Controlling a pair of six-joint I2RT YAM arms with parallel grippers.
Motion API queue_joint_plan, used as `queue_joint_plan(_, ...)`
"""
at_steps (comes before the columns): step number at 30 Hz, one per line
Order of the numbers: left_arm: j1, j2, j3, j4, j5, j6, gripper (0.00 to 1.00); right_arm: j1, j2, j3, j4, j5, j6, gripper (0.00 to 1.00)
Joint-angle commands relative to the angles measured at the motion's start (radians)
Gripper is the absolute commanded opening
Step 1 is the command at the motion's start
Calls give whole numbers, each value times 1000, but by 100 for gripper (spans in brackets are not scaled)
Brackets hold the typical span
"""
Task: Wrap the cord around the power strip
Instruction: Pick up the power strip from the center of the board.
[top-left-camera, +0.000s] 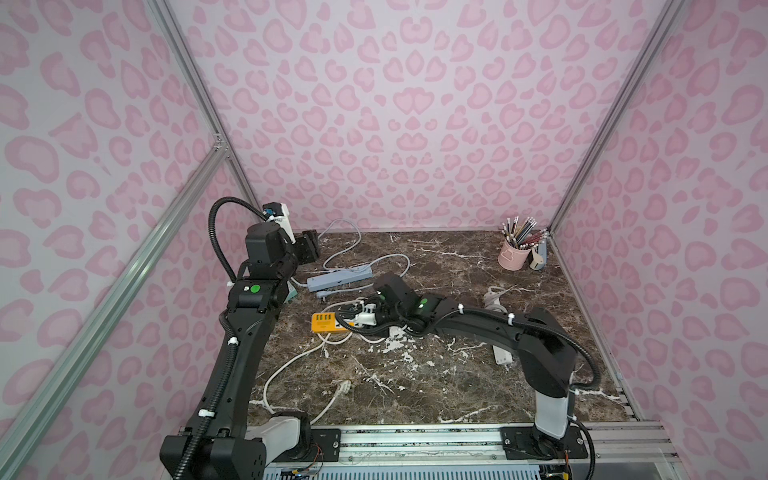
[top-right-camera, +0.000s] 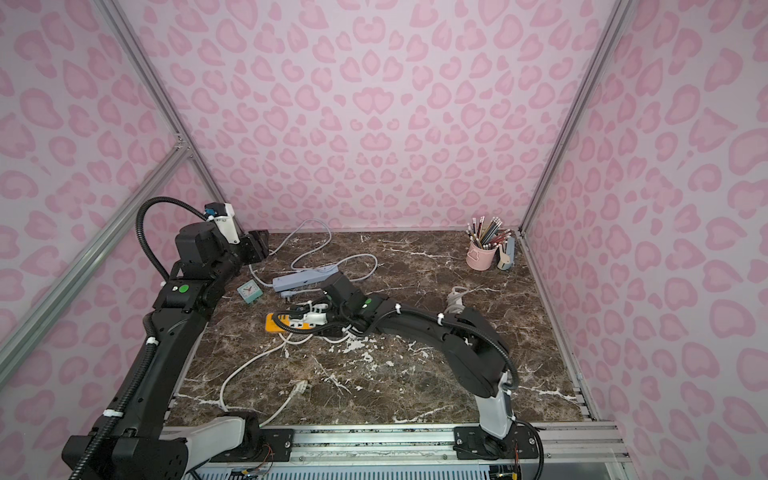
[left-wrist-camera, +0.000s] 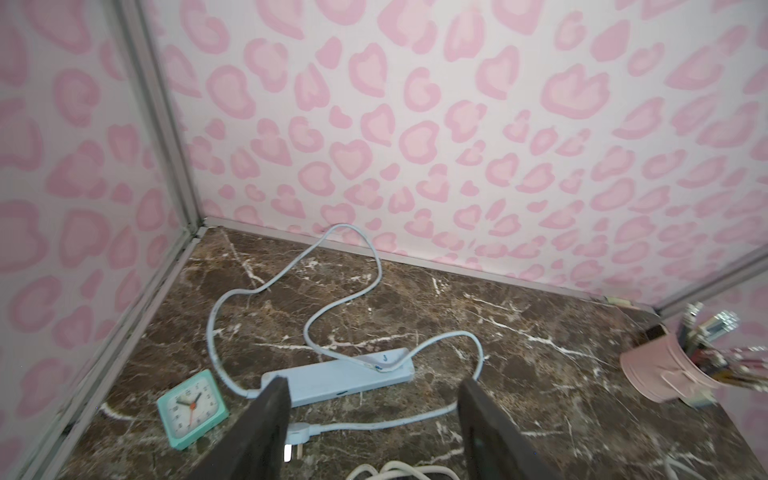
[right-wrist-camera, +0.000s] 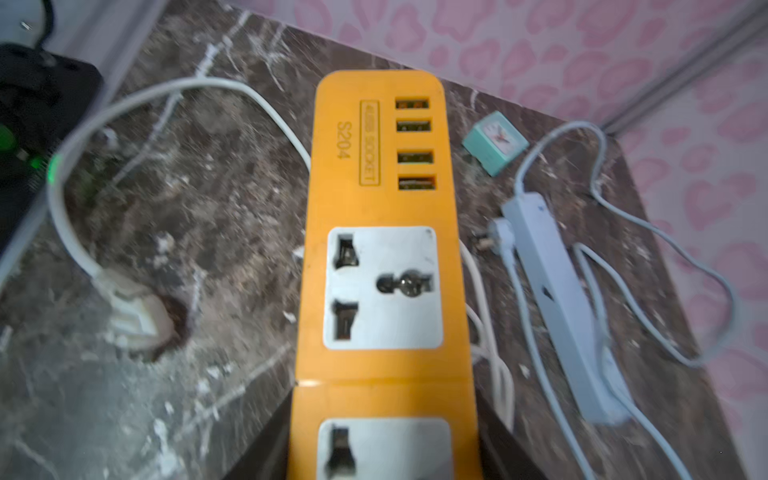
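On the brown marble desk (top-left-camera: 457, 374), right gripper (right-wrist-camera: 384, 436) clamps the sides of the stiff orange plastic power strip (right-wrist-camera: 382, 187). Its floppy white cord (right-wrist-camera: 208, 82) is probably best grabbed near the beige plug (right-wrist-camera: 129, 316), and left gripper (left-wrist-camera: 374, 386) gapes empty.

Left arm (top-left-camera: 245, 345): is standing raised and bent at the elbow; left end effector (top-left-camera: 311, 246) is hanging with jaws apart.
Right arm (top-left-camera: 478, 324): is stretching low and leftward; right end effector (right-wrist-camera: 384, 399) is clamping the power strip (right-wrist-camera: 374, 187) by its sides.

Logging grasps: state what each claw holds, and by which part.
Right claw grips the orange power strip across its sides, at the socket end. Left claw holds nothing.
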Motion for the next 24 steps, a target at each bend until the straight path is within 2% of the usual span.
queue_joint_plan(1, -44, 32, 7, 16, 195, 57, 66, -99, -156, -120, -80, 83, -206, 18)
queue_joint_plan(4, -113, 67, -51, 57, 292, 70, 67, -180, -327, -251, -52, 108, -288, 17)
queue_joint_plan(7, -176, 111, -119, 111, 442, 78, 68, -203, -456, -340, -59, 116, -340, 17)
queue_joint_plan(11, -233, 171, -173, 156, 633, 83, 69, -219, -536, -374, -109, 119, -345, 17)
queue_joint_plan(14, -237, 183, -212, 209, 785, 64, 69, -225, -571, -386, -139, 104, -351, 17)
queue_joint_plan(24, -335, 230, -272, 223, 875, 103, 69, -270, -613, -374, -150, -21, -349, 17)
